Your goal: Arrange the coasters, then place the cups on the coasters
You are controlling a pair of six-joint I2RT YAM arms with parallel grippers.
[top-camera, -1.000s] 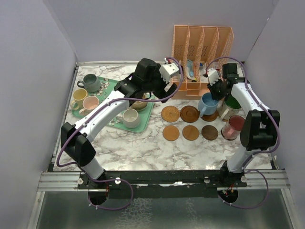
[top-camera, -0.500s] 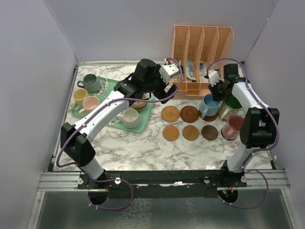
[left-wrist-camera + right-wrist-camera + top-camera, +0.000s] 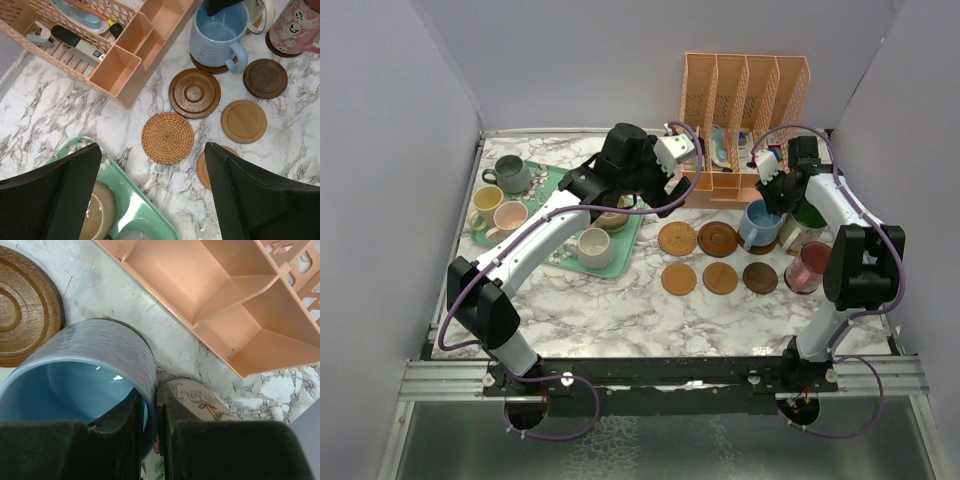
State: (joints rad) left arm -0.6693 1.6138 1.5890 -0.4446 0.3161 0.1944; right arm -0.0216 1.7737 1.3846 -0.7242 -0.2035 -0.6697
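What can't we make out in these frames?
- Top view: green cup mostly behind right arm; what it stands on is hidden.
- Top view: tan cup largely under left arm.
- Left wrist: coaster beneath blue cup, only an edge shows.
- Right wrist: blue cup's handle unseen, behind right gripper or off-frame.

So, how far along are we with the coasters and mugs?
Done: the round wooden coasters are laid out in two rows, and the maroon-red glazed mug sits on one. In hand: the right fingers pinch the rim of the light blue glazed mug, which stands on a coaster. Left: five coasters are bare and five mugs wait on the mint-green flowered tray, near the open left fingers.
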